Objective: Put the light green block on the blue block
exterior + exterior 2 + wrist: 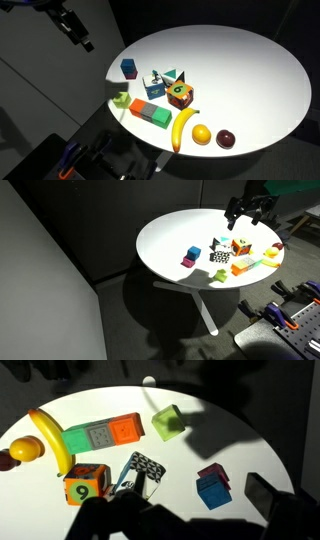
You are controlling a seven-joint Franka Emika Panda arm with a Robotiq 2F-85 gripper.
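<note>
The light green block [122, 101] is a small lime cube lying alone near the table edge; it also shows in the other exterior view [220, 276] and in the wrist view [166, 423]. The blue block [128, 67] is a small dark blue cube a short way from it, seen again in an exterior view [192, 253] and in the wrist view [212, 489], with a magenta face or piece against it. My gripper [72, 28] hangs high above the table. Its dark fingers [190, 520] stand wide apart and empty.
On the round white table [250, 70] are an orange-and-green joined block [100, 436], a blue-and-white patterned block [140, 470], a numbered cube [85, 482], a teal triangular piece [170, 76], a banana [50, 440], an orange fruit [201, 134] and a dark plum [226, 138].
</note>
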